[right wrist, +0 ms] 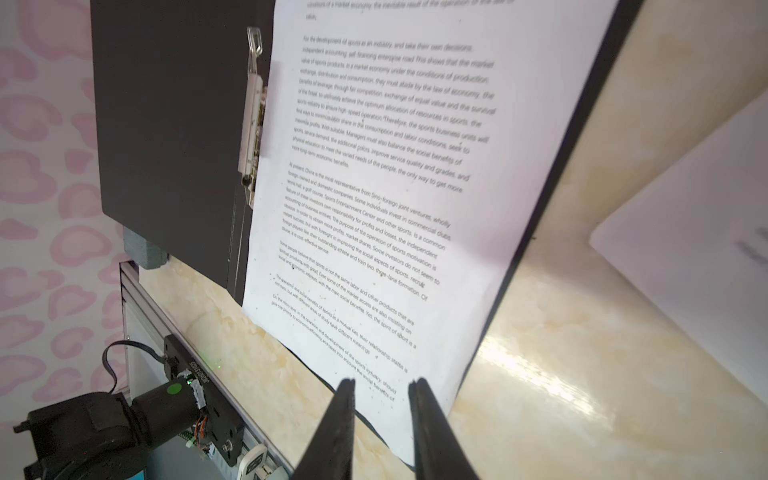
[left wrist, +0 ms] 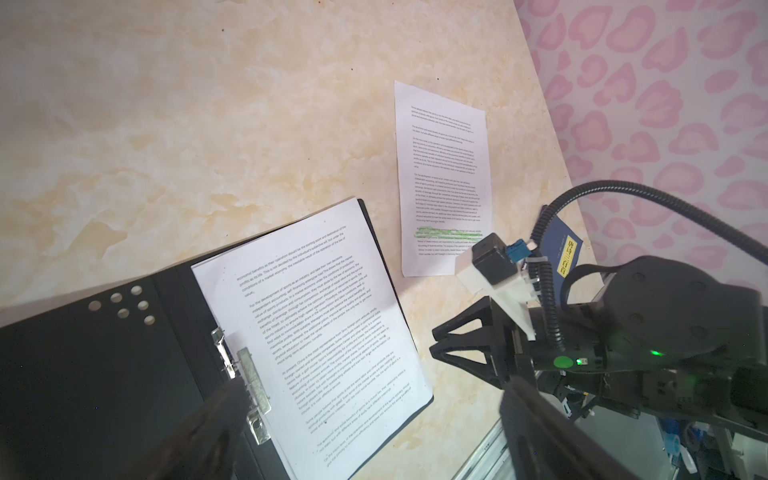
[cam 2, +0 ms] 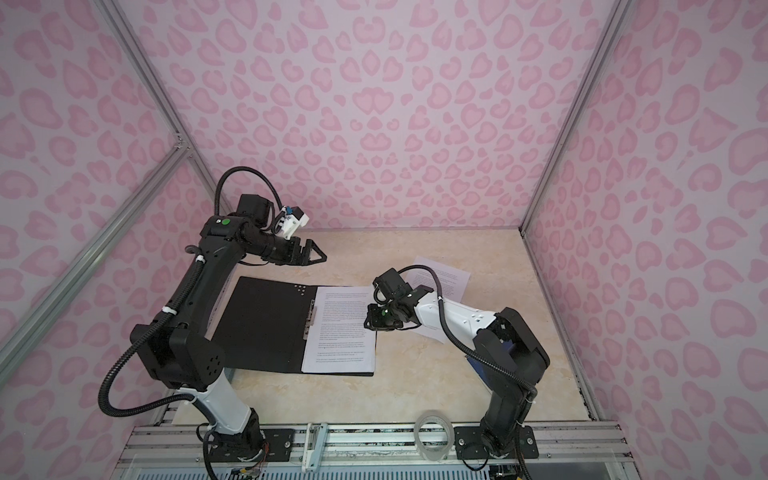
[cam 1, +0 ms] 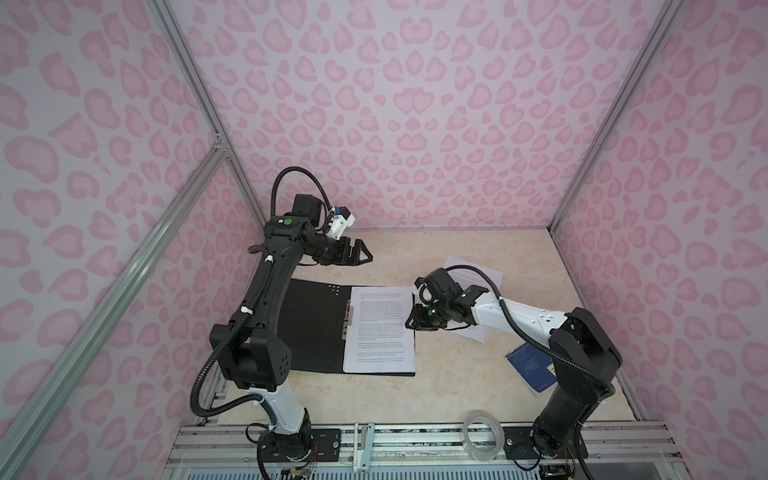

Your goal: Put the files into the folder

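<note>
- The left gripper (cam 1: 362, 257) hangs over the back of the table, left of the middle, fingers spread wide, holding nothing.
- The folder (cam 1: 311, 324) lies open and flat, left of the middle, black inside up.
- 1 printed sheet (cam 1: 380, 328) lies on its right half, beside the metal clip (cam 1: 348, 318).
- The right gripper (right wrist: 384, 388) is at that sheet's right edge, fingers a little apart, pinching nothing.
- 1 loose sheet (left wrist: 444, 166) lies on the table further right, partly under the right arm (cam 1: 523, 320).
</note>
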Controlling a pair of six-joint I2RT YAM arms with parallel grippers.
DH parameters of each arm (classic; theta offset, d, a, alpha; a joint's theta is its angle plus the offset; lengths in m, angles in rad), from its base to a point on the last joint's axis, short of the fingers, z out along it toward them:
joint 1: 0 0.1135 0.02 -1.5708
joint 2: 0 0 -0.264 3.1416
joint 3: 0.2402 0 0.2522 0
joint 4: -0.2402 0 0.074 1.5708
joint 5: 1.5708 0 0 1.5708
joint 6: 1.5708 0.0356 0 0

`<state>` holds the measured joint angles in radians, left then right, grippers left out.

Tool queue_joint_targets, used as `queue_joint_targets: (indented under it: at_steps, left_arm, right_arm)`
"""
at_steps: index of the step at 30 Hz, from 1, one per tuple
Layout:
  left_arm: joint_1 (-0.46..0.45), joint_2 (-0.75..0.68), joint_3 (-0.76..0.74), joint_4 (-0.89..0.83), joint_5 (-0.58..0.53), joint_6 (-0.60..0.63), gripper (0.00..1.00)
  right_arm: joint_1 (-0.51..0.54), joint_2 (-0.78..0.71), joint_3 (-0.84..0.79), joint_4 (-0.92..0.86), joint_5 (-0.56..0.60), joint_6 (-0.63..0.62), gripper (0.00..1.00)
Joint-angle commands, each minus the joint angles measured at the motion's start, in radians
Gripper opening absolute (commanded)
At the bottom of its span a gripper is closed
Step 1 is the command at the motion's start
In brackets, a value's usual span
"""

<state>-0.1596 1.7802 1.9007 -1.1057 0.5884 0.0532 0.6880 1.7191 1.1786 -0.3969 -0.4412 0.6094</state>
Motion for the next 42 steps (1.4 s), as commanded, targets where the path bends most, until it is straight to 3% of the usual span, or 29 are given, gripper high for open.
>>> queue_joint_targets:
  at_steps: [1, 7, 16, 19, 28, 42]
  left_arm:
    - [-0.050, 0.055, 0.063, -0.015, -0.035, -0.001, 0.98]
    - [-0.175, 0.243, 0.224, -0.023, -0.059, -0.013, 0.98]
    - [-0.352, 0.569, 0.484, -0.031, -0.101, -0.049, 0.98]
    - [-0.394, 0.632, 0.510, -0.010, -0.109, -0.063, 0.98]
    - [-0.467, 0.739, 0.509, 0.035, -0.138, -0.099, 0.98]
    - [-0.485, 0.775, 0.511, 0.052, -0.158, -0.130, 0.98]
  right_arm:
    - [-0.045, -0.040, -0.029, -0.022, 0.084, -0.017, 0.28]
    - [-0.227, -0.170, -0.148, -0.019, 0.141, -0.038, 0.30]
    - [-0.498, -0.297, -0.302, 0.001, 0.109, -0.083, 0.34]
    - [-0.568, -0.313, -0.351, 0.023, 0.095, -0.083, 0.37]
    - [-0.637, -0.361, -0.439, 0.100, 0.156, -0.105, 0.47]
    - [-0.751, -0.247, -0.457, 0.232, 0.039, -0.101, 0.48]
